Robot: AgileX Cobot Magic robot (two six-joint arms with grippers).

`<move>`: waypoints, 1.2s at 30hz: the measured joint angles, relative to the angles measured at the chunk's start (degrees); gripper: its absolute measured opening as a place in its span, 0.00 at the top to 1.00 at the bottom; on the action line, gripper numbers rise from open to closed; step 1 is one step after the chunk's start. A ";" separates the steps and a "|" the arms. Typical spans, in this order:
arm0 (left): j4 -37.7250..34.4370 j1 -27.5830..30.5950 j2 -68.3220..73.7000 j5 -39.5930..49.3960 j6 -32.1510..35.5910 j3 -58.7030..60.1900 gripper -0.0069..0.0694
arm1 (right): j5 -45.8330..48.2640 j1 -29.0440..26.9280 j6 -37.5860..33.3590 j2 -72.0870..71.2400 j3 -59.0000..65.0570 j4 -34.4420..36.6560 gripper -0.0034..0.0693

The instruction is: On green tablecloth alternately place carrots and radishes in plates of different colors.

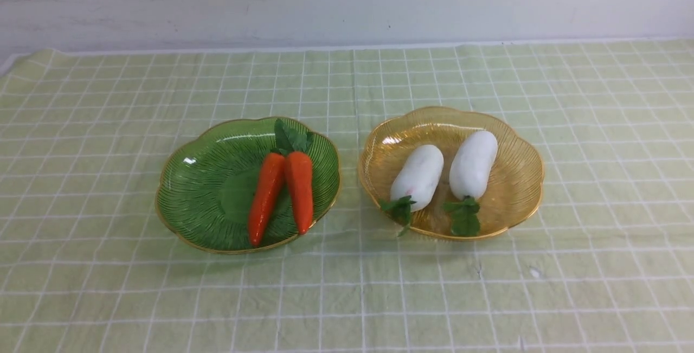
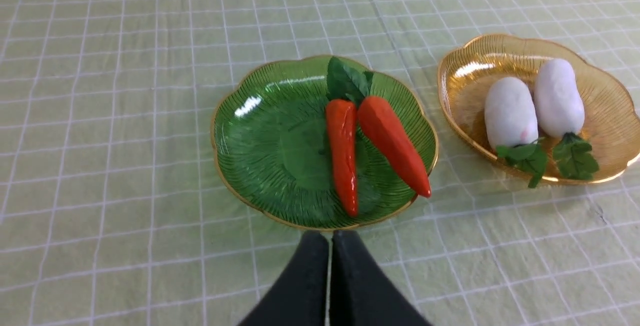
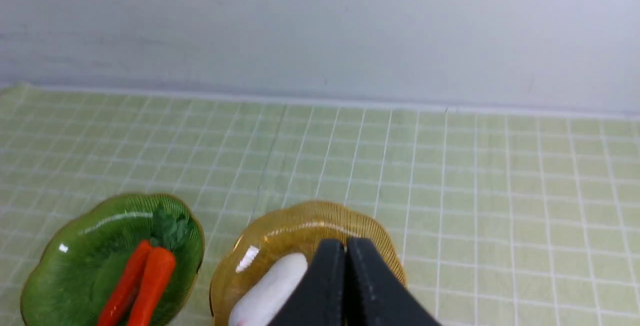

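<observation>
Left wrist view: the black left hand [image 2: 330, 236] is hovering just short of the translucent green scalloped plastic plate [image 1: 195, 190], fingers pressed together, empty. In the right wrist view, the black right hand [image 3: 346, 242], likewise pressed together, is partly hiding the amber-yellow scalloped plastic plate [image 1: 515, 179]. On the pale yellow-green gridded tablecloth [image 1: 108, 299] the two plates are lying side by side, apart. The green one is holding two glossy orange toy carrots [image 1: 299, 187], tips nearest. The amber one is holding two plump white toy radishes [image 1: 473, 164], leaves nearest. A pale wall [image 1: 347, 0] is standing behind.
</observation>
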 joint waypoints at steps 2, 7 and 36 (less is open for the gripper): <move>0.23 0.00 0.21 -1.86 -0.01 0.00 0.92 | -11.09 0.00 0.00 -10.24 11.00 -0.07 0.97; 0.35 0.00 0.47 -4.48 -0.05 0.00 0.92 | -42.12 0.00 -1.11 -35.04 41.94 -0.13 0.97; 8.43 0.04 -16.12 0.39 -12.00 10.77 0.92 | -61.57 0.00 -1.11 -57.17 68.95 0.30 0.97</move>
